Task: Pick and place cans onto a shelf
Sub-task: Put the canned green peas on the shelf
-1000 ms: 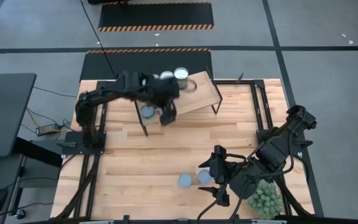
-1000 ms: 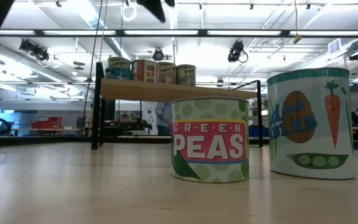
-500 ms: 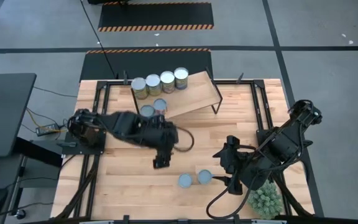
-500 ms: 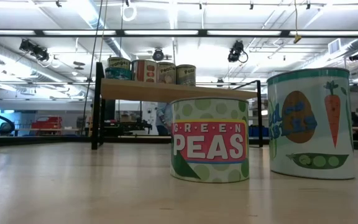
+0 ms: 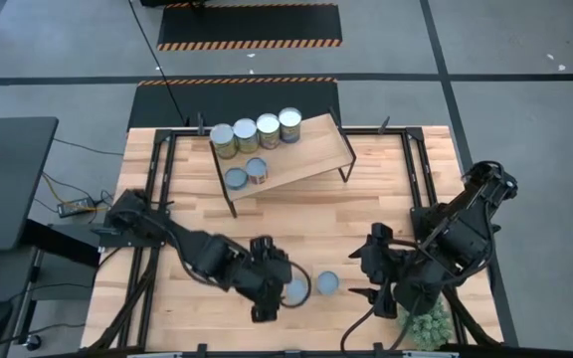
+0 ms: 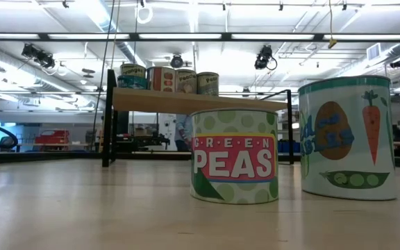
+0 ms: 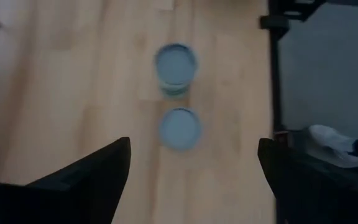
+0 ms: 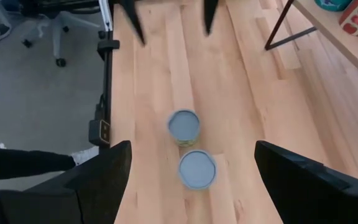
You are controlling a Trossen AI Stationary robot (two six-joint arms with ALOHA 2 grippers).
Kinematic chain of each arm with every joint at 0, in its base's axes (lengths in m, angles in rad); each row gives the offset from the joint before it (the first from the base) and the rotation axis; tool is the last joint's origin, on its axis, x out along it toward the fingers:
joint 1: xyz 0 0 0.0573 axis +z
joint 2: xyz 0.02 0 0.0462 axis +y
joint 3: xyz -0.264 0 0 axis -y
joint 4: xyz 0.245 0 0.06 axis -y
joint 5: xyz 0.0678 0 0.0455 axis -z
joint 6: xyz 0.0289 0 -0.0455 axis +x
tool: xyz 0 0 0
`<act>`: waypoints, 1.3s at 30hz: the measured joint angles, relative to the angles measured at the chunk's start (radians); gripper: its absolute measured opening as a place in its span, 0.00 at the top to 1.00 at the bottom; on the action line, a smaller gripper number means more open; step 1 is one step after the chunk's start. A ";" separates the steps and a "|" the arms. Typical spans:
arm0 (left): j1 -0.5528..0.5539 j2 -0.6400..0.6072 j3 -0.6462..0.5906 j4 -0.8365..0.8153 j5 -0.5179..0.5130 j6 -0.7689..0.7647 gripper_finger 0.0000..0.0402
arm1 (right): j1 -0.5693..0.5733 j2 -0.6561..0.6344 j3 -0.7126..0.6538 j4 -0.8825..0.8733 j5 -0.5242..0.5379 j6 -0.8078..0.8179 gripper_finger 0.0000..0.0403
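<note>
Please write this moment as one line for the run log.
left gripper: open, above near cans | right gripper: open, empty, beside them | shelf: six cans on it | table: two cans left

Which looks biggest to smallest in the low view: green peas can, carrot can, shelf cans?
1. Carrot can, tallest in frame.
2. Green peas can, somewhat smaller. Both stand near the camera, so their real sizes may well match.
3. The cans on the shelf, for instance the leftmost: tiny and alike, but farther away, so true size is unsure.
</note>
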State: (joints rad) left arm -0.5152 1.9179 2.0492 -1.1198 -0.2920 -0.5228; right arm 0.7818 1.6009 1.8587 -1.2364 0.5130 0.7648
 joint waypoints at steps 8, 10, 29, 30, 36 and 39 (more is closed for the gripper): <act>-0.036 0.000 -0.222 0.302 0.044 -0.105 0.11 | 0.027 0.000 0.000 0.005 0.036 0.048 0.14; -0.042 0.000 -0.277 0.363 0.042 -0.130 0.11 | 0.031 0.000 0.000 0.008 0.046 0.052 0.14; 0.015 0.050 -0.519 0.621 -0.057 -0.138 0.11 | 0.028 0.002 0.000 0.066 0.107 0.030 0.14; 0.022 0.064 -0.519 0.641 -0.055 -0.133 0.11 | 0.028 0.002 0.000 0.075 0.108 0.027 0.14; 0.061 0.082 -0.519 0.670 -0.036 -0.134 0.11 | 0.028 0.002 0.000 0.095 0.108 0.019 0.14; 0.069 0.082 -0.519 0.664 -0.028 -0.096 0.11 | 0.028 0.002 0.000 0.096 0.108 0.018 0.14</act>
State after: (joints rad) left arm -0.4458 2.0000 1.5303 -0.4555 -0.3202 -0.6189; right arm 0.8094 1.6024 1.8587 -1.1402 0.6209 0.7826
